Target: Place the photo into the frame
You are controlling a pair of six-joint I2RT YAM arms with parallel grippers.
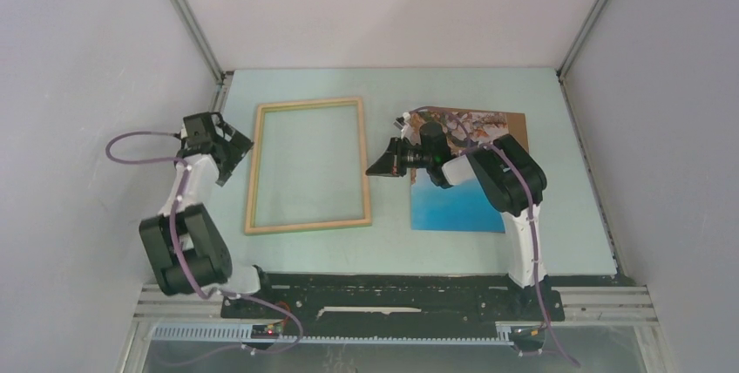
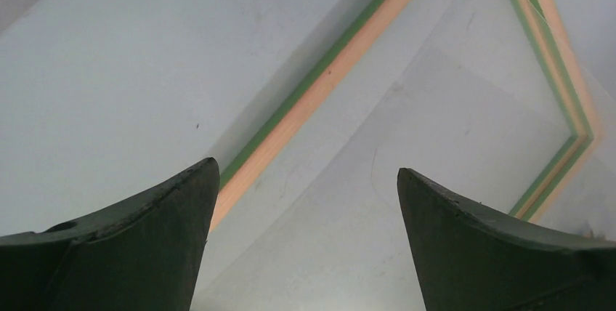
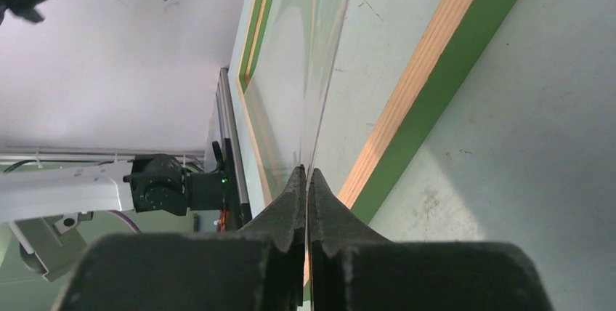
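On the table [image 1: 558,242], right side: photo [image 1: 457,207] flat, long way pointing away, just right of right claw [image 1: 375,168] | frame [image 1: 307,166] left | right claw pinches thin clear sheet [image 3: 305,57] | left claw [image 1: 235,161] spread apart, farther off.

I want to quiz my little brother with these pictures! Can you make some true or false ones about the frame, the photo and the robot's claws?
1. The left gripper is open. True.
2. The photo is inside the frame. False: it lies outside, to the frame's right.
3. The frame's pale wood side faces up. True.
4. The right gripper is wide open. False: it is shut, pinching what looks like a thin clear sheet.
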